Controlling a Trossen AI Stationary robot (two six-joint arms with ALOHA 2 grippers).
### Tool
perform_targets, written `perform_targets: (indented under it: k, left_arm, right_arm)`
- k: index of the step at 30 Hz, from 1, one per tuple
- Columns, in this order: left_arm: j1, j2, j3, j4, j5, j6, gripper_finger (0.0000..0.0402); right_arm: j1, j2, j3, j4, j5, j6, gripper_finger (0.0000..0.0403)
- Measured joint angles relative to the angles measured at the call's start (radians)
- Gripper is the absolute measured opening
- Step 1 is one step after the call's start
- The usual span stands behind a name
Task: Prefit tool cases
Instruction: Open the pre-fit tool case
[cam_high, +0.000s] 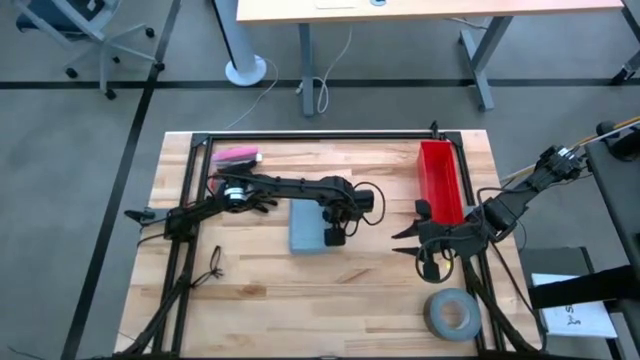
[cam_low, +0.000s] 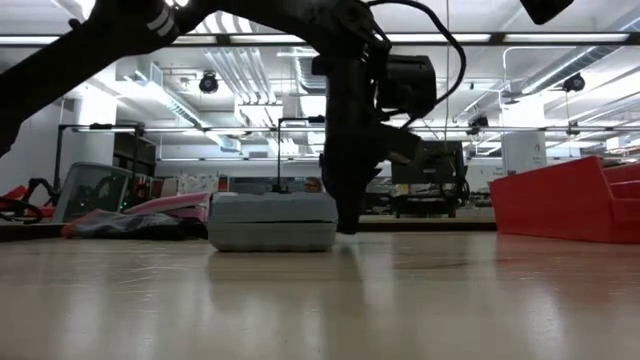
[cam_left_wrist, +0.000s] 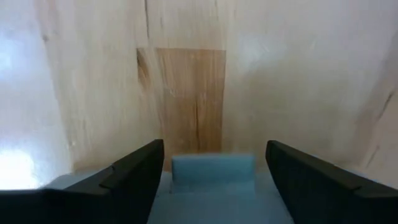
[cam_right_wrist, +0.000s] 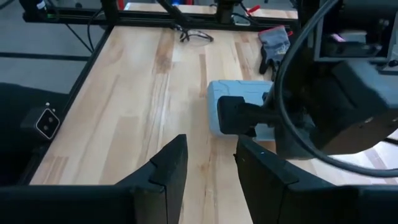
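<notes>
The grey-blue tool case (cam_high: 306, 228) lies flat and closed on the wooden table, near the middle. My left gripper (cam_high: 336, 236) points straight down at the case's right edge, low over the table (cam_low: 350, 222). It is open, and in the left wrist view its fingers stand on either side of a raised blue tab (cam_left_wrist: 212, 168) on that edge, with a gap on each side. My right gripper (cam_high: 412, 243) hangs open and clear of the table to the right of the case, beside the red bin. Nothing is between its fingers (cam_right_wrist: 211, 158), and the case (cam_right_wrist: 231, 93) shows beyond them.
A red bin (cam_high: 440, 178) stands at the far right. A grey tape roll (cam_high: 452, 312) lies at the near right. A pink and dark object (cam_high: 237, 155) lies at the far left. Bare table lies in front of the case.
</notes>
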Motion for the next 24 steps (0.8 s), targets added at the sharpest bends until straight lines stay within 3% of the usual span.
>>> perform_targets:
  k: [11, 24]
  left_arm:
    - [-0.001, 0.0, -0.029, -0.048, -0.001, 0.058, 0.0251]
    - [-0.003, 0.0, -0.044, -0.064, -0.005, 0.077, 0.0178]
  right_arm:
    - [0.0, 0.0, 0.0, -0.001, 0.0, 0.008, 0.0109]
    - [0.0, 0.0, 0.0, -0.001, 0.0, 0.009, 0.0107]
